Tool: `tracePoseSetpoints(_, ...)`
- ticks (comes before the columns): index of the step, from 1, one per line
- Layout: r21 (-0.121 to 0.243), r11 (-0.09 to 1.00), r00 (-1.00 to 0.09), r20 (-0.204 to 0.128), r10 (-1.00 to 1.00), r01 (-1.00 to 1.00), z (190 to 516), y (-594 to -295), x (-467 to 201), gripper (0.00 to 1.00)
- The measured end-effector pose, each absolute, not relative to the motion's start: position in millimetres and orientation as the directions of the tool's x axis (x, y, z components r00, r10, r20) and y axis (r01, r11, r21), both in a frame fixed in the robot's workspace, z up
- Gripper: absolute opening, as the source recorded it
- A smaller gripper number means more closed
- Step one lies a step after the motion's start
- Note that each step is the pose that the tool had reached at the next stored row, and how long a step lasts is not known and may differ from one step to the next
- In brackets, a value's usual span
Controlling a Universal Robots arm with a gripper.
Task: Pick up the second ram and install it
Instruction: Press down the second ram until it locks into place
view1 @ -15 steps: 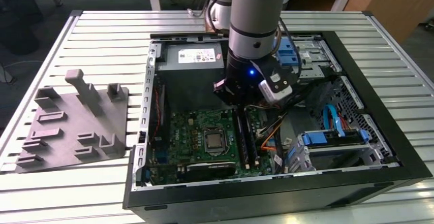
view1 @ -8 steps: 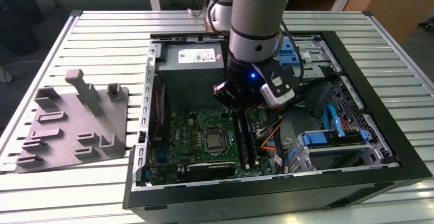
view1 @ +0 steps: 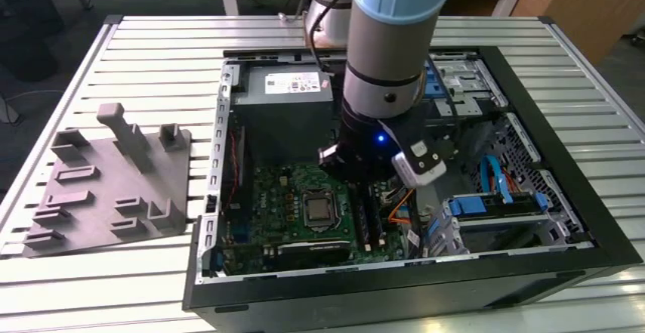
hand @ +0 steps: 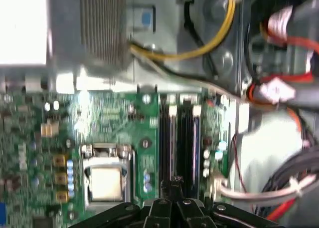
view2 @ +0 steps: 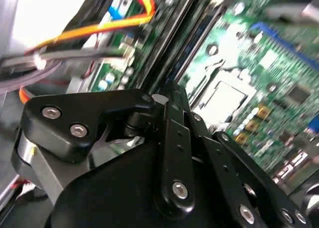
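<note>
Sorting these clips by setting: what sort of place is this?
Probably a lab or workshop bench for computer assembly: an open PC case with its motherboard lies on a slatted metal table, beside a grey fixture plate.

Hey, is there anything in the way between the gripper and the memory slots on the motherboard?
Nothing visible does. In the first wrist view the gripper hangs just over the long black memory slots, beside the processor socket. The yellow cable lies beyond the slots' far end, not across them.
</note>
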State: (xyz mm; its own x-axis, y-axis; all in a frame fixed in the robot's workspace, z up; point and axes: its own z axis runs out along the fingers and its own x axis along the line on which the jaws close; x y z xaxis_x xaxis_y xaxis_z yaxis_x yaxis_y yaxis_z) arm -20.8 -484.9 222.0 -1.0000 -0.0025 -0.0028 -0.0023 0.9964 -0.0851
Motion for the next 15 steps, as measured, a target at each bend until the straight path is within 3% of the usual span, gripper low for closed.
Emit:
tracePoseSetpoints(9, -0.085, 0.996, -1.0, -0.003, -0.003, -0.002, 219, -524, -22, 0.1)
tracePoseSetpoints(15, -0.085, 0.996, -1.0, -0.003, -0.002, -0.002, 217, -529, -22, 0.1)
